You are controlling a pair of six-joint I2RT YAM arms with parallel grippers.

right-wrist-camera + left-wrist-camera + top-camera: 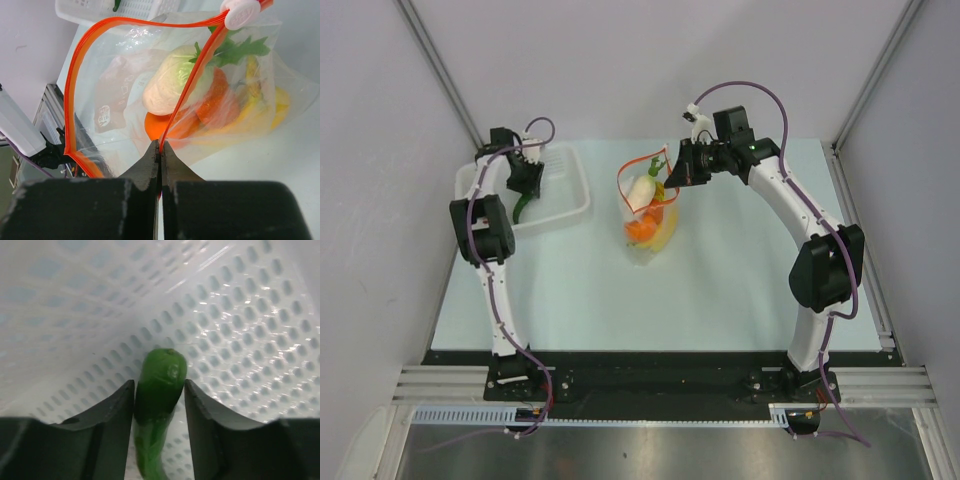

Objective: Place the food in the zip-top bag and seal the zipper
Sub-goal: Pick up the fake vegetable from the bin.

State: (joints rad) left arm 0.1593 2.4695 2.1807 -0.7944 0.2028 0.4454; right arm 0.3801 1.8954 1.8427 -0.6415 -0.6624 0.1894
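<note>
In the left wrist view a green pepper point(159, 385) lies on the perforated floor of the white tray point(240, 315), and my left gripper point(159, 390) is closing its fingers around it. From above, that gripper point(525, 188) reaches down into the tray point(572, 205). The clear zip-top bag point(650, 228) stands at the table's middle with its mouth open. It holds a white radish point(167, 85), a carrot point(220, 100), an orange point(157, 127) and the yellow banana point(277, 107). My right gripper point(161, 145) is shut on the red-orange zipper point(75, 85) and holds the mouth up.
A white slider point(240, 12) sits on the zipper strip at its far end. Grey walls close in on the left and right. The tray stands at the table's back left, close to the left wall.
</note>
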